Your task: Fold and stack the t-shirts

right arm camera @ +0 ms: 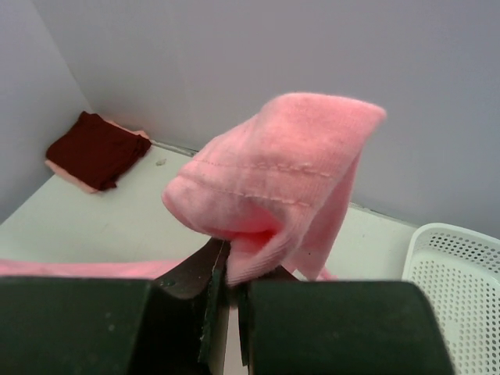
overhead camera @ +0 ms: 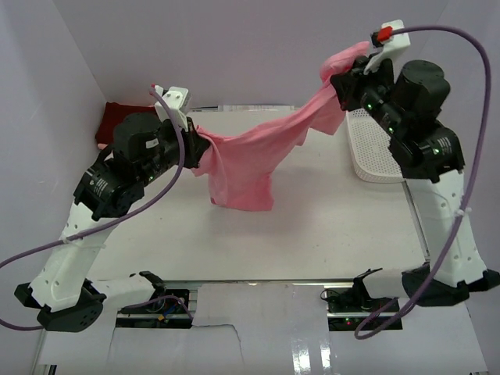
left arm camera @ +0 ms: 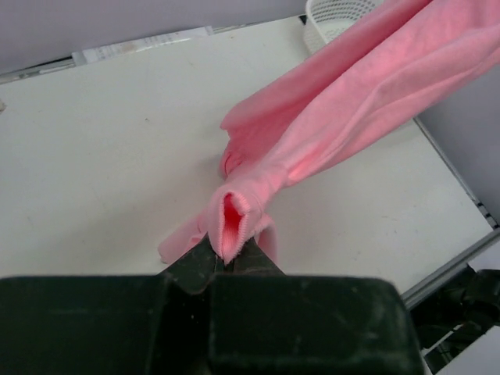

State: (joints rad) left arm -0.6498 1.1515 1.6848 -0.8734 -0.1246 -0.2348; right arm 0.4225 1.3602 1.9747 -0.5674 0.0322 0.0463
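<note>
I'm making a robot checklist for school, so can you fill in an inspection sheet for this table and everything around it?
Surface: white table, no spills seen.
Job's things: pink shirt stretched in the air between both arms, its lower part drooping toward the table; dark red shirt folded in the far left corner.
Clutter: white basket at the right edge.
Grippers: left tool shut on one bit of the pink shirt; right tool shut on another bit, raised higher.
Cables: purple cables, one looping off each arm.
Surroundings: plain pale walls; black electronics boxes with wires off the near edge of the table, printed paper strips along the far edge.
</note>
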